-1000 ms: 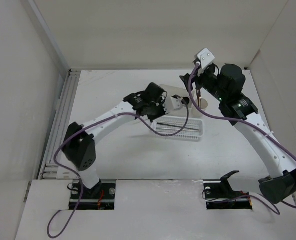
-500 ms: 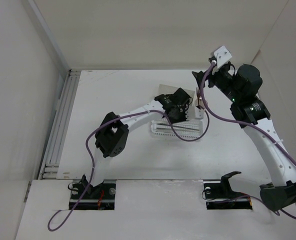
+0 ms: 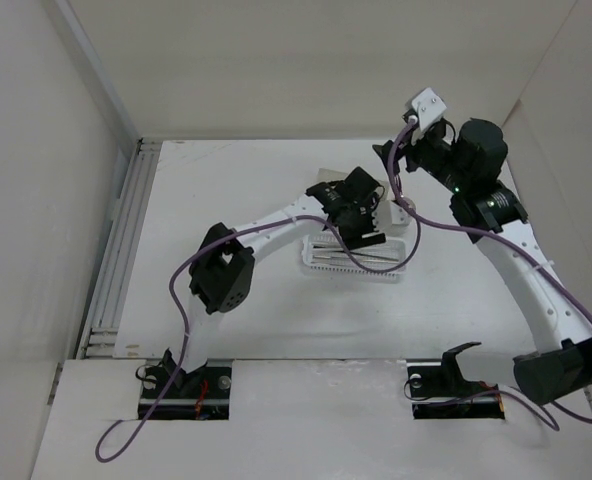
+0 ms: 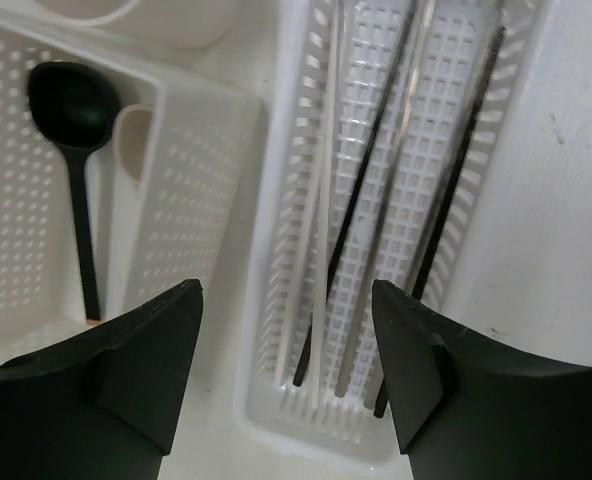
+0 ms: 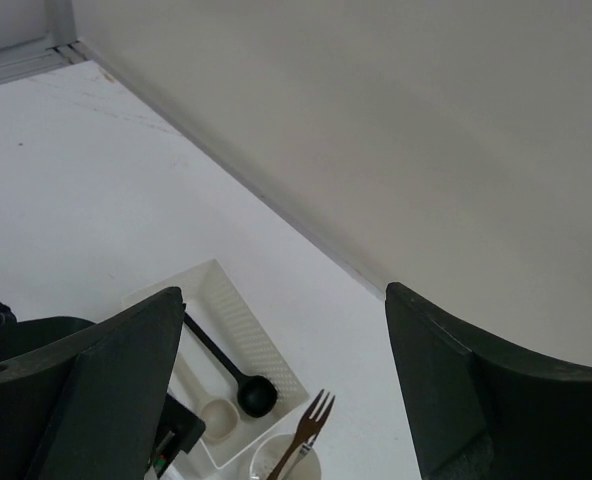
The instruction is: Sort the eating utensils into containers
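I see the table (image 3: 226, 200) running wide toward its left edge. The mesh basket (image 4: 276, 250) holds the sticks (image 4: 351, 215) lengthwise, its rim just beside the square box (image 4: 191, 180) with the black spoon (image 4: 71, 110) and beige spoon (image 4: 136, 130). My left tool (image 4: 284, 320) hangs open above both. My right tool (image 5: 281, 300) is open and empty near the back wall, above the cup (image 5: 276, 462) holding the fork (image 5: 311, 420).

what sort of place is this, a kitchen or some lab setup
Likely a robot test cell: two arms bolted at a white table's edge, plain white panels boxing it in, chopsticks lying in a basket.
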`<state>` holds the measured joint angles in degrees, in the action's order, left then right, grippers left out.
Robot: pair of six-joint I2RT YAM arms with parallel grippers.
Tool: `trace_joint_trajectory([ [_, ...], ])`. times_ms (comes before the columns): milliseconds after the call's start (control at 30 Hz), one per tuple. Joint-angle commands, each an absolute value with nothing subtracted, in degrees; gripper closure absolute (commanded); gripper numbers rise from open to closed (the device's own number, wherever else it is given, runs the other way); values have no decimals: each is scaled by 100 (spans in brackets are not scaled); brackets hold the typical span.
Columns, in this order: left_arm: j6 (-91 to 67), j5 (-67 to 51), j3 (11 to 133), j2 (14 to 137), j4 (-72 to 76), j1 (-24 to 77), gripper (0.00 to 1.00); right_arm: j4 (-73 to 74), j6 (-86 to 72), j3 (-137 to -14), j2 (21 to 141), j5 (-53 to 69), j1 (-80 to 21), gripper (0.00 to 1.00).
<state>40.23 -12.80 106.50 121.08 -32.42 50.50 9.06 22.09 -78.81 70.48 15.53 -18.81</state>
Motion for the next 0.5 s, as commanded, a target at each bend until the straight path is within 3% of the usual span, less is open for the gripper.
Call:
trace_joint_trajectory([
  [0,3500,-1116,11144,11778,-2988,4860,34,861,2022,-8488,7320,1934,-1863,13],
  [233,2533,-449,10785,11049,-2558,4378,34,861,1592,-9209,7725,1619,-1732,13],
  [367,1295,-9,10468,10697,-2496,3483,36,1159,898,-9387,7883,705,-960,4],
  [467,135,245,10337,10617,-2496,2166,36,1809,318,-9579,8138,-78,-55,3],
])
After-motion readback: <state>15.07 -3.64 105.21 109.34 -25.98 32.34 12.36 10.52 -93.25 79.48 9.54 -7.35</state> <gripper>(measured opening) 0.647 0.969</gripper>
